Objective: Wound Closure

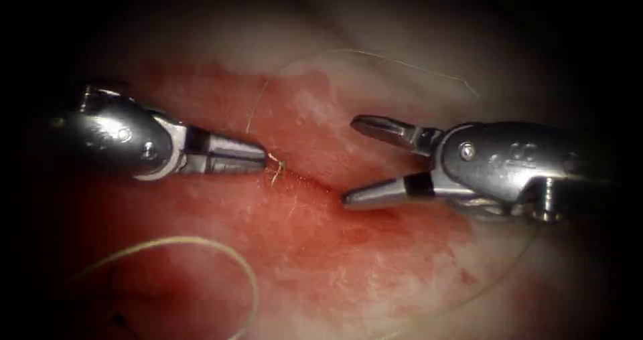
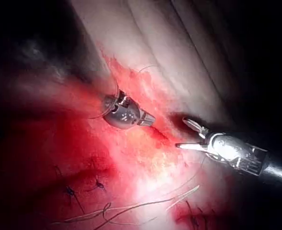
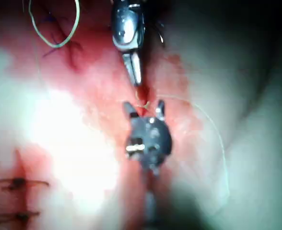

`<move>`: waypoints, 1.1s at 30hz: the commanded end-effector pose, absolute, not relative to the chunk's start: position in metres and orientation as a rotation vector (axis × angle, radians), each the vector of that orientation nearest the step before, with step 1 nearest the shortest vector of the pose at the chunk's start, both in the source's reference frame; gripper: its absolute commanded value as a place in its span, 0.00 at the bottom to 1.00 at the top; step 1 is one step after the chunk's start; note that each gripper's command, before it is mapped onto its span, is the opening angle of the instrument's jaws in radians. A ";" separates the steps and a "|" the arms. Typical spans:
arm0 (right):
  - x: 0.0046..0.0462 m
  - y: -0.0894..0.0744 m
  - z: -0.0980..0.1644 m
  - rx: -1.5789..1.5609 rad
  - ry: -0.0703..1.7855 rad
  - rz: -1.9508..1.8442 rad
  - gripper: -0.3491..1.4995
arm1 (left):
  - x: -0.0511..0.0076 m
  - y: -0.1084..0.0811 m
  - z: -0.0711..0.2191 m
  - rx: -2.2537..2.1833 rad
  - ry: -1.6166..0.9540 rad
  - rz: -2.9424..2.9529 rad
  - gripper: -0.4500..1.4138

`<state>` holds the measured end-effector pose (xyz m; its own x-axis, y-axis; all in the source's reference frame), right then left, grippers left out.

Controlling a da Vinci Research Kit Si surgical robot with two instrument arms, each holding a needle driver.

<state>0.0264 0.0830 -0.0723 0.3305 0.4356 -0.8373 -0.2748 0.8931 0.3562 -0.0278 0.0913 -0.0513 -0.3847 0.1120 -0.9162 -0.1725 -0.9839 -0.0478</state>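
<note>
Thread [image 1: 221,249] loops at 7 o'clock, nearest, lying loose on tissue [image 1: 321,260]. Left tool [image 1: 264,160] at 9 o'clock, jaws pressed together, pinching thread end at cut [image 1: 315,183]. Right tool [image 1: 349,159] at 3 o'clock, jaws spread wide, holding nothing, just right of knot. Needle: cannot tell where.

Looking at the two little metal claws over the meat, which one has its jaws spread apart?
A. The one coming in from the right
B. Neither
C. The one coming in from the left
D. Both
A. The right tool has its two jaws splayed wide with nothing between them, while the left tool has its jaws closed together, pinching the thread by the cut in the tissue.
</note>
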 end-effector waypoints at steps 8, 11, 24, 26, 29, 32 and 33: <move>0.0306 0.082 -0.070 0.126 1.147 0.469 0.92 | -0.0283 0.093 -0.051 -1.645 0.087 2.445 0.05; 0.0319 0.082 -0.069 0.110 1.143 0.471 0.93 | -0.0285 0.093 -0.051 -1.644 0.090 2.445 0.05; 0.0285 0.083 -0.069 0.122 1.139 0.456 0.94 | -0.0281 0.092 -0.051 -1.713 0.110 2.481 0.32; 0.0274 0.083 -0.069 0.127 1.139 0.453 0.94 | -0.0283 0.092 -0.051 -1.723 0.141 2.501 0.40; 0.0260 0.083 -0.070 0.134 1.141 0.448 0.94 | -0.0288 0.091 -0.051 -1.736 0.138 2.501 0.53; 0.0249 0.083 -0.070 0.127 1.137 0.455 0.94 | -0.0296 0.090 -0.050 -1.724 0.134 2.524 0.59; 0.0245 0.083 -0.070 0.122 1.139 0.460 0.94 | -0.0298 0.090 -0.050 -1.725 0.145 2.540 0.59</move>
<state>0.0241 0.0828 -0.0710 0.3381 0.4125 -0.8459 -0.2880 0.9011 0.3243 -0.0295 0.0898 -0.0505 -0.3788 -0.0177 -0.9253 -0.0939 -0.9939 0.0575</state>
